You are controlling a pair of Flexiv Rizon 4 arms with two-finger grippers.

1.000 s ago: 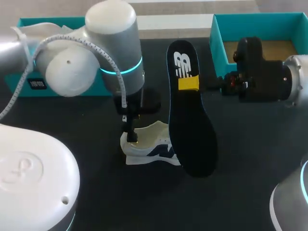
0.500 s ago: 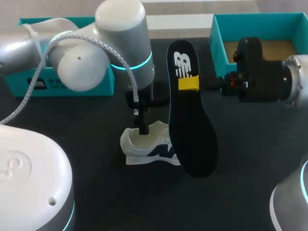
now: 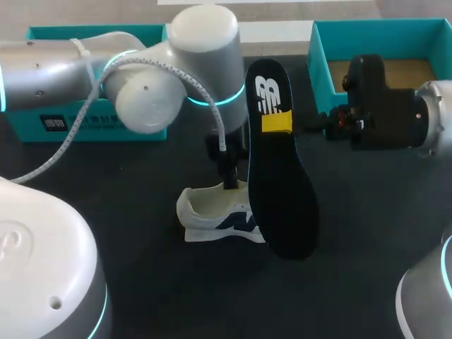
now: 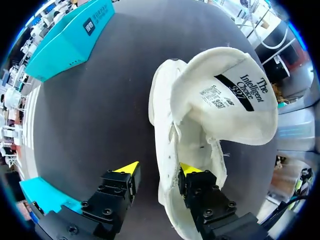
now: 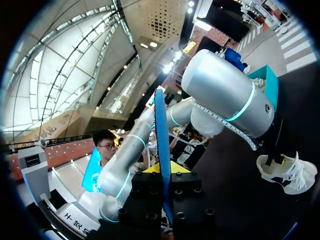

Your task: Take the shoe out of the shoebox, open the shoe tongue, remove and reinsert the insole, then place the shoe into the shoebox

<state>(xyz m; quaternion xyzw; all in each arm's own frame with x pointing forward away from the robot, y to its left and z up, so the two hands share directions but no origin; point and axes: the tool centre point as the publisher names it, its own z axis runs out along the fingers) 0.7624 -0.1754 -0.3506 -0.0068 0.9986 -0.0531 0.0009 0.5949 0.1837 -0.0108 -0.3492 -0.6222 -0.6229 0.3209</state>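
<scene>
Shoe (image 3: 212, 215) lies on the black table (image 3: 106, 176). My left gripper (image 4: 159, 168) stands released astride its side wall, one finger inside; my right gripper (image 5: 162, 169) grasps the insole (image 3: 281, 191) upright beside it.

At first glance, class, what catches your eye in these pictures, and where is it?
The dark insole stands out most, held upright above the middle of the table in the right end effector. Beside it lies the white shoe, with the left end effector open astride its side wall, one finger inside.
</scene>
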